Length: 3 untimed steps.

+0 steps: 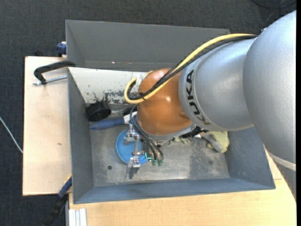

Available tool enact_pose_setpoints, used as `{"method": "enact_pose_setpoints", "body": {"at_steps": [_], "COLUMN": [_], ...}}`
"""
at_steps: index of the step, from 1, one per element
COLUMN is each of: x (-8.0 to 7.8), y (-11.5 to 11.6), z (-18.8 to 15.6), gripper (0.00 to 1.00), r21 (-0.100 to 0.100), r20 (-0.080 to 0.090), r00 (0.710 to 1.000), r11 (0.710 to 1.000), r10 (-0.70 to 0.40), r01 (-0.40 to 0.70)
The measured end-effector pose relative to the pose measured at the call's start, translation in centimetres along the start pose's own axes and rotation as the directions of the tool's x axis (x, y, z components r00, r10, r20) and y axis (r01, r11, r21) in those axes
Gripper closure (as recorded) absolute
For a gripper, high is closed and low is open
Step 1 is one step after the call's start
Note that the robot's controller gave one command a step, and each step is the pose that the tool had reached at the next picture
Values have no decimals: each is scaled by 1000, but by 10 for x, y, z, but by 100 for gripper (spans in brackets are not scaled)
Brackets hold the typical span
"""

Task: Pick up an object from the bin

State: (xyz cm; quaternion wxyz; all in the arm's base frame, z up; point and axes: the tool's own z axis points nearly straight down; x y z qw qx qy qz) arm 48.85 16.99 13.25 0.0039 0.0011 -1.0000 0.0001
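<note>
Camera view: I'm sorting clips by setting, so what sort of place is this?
Probably a robotics lab test cell: a KUKA arm reaches into a grey metal bin holding a few loose things, such as a blue disc and a black round part.

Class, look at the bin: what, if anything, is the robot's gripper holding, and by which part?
It cannot be told. The gripper is down at the right edge of the blue round disc on the floor of the bin, but no hold shows.

Grey bin (80, 149), on its floor a blue disc (122, 147), black cap (97, 111), blue handle (106, 124), yellowish lump (218, 141)
</note>
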Motion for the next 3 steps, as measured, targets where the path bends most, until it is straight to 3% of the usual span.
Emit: {"method": "enact_pose_setpoints", "body": {"at_steps": [1,2,3], "x": [-34,-31,-24], "y": [-26,-25,48], "z": [61,57,-114], "gripper": [0,100,100], "r21": [-3,-1,-3], "r20": [8,-1,22], "r00": [996,995,973], "r11": [996,995,973], "r10": [-93,-96,-230], "r01": [93,96,230]}}
